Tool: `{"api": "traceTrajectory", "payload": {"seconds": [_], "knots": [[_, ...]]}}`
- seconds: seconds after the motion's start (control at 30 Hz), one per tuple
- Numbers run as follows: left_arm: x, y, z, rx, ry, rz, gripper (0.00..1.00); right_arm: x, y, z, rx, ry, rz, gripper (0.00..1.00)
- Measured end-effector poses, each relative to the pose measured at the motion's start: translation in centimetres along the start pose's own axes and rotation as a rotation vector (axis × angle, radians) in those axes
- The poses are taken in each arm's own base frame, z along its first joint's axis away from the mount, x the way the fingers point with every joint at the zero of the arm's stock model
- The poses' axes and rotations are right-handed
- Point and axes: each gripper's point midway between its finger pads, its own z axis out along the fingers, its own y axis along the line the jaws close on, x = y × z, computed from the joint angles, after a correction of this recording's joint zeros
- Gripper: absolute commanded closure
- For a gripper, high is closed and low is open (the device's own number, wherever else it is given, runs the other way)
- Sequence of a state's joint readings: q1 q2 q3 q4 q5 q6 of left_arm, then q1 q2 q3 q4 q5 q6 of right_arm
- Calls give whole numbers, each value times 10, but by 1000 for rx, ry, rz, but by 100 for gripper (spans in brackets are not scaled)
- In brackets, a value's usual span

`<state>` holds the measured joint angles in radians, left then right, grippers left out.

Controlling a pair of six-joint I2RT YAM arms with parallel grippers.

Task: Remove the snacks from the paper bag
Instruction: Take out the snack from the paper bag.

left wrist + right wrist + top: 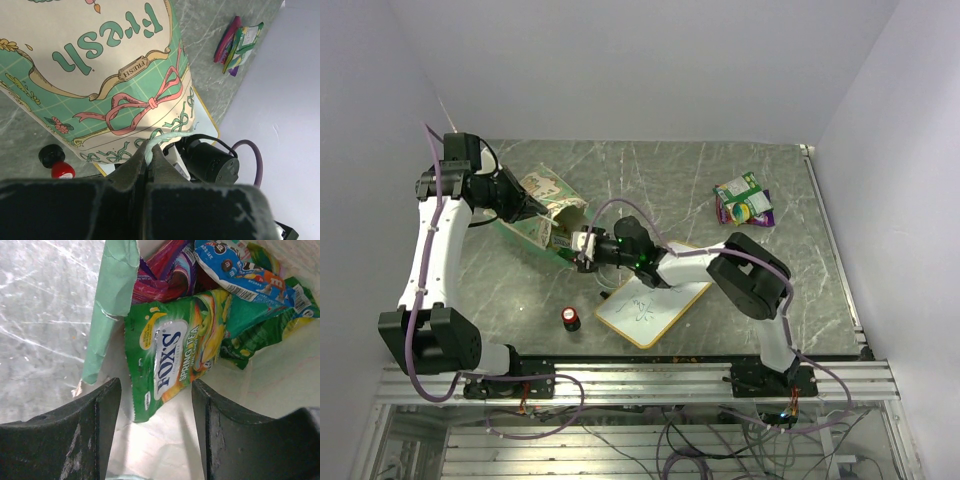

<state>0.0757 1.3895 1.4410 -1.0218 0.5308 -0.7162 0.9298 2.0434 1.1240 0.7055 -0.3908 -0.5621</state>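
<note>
The left hand pinched the string handle of the paper bag. The right hand was wide inside the bag, astride a green packet; other snacks behind were half hidden.

white left arm reaches far, wrist turned right | left gripper pinched tight on thin pale-green string handle | white-and-black right arm folded, reaching left | right gripper jaws spread wide
</note>
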Motion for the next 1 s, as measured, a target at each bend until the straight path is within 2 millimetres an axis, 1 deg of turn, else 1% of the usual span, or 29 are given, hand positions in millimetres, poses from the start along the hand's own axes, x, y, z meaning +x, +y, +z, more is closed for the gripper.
{"api": "traceTrajectory", "payload": {"seconds": [0.13,0.27,0.37,0.5,0.6,0.77,0.8,1.0], "knots": [[1,1,-1,-6,1,6,93,5,-2,7,7,12,-58,42],[0,-1,-4,-6,-1,18,93,15,4,13,-3,48,-93,43],[0,-2,-5,-4,-4,22,93,26,10,14,-10,84,-110,44],[0,-2,-5,-4,-4,22,93,35,10,13,1,122,-129,48],[1,-2,-5,-5,-3,21,93,46,7,14,27,158,-131,49],[2,0,-5,-11,2,17,93,69,7,24,51,191,-119,50],[2,0,-5,-12,4,16,93,72,6,25,60,190,-111,51],[5,3,-6,-25,10,14,93,74,-11,34,122,158,-52,55]]}}
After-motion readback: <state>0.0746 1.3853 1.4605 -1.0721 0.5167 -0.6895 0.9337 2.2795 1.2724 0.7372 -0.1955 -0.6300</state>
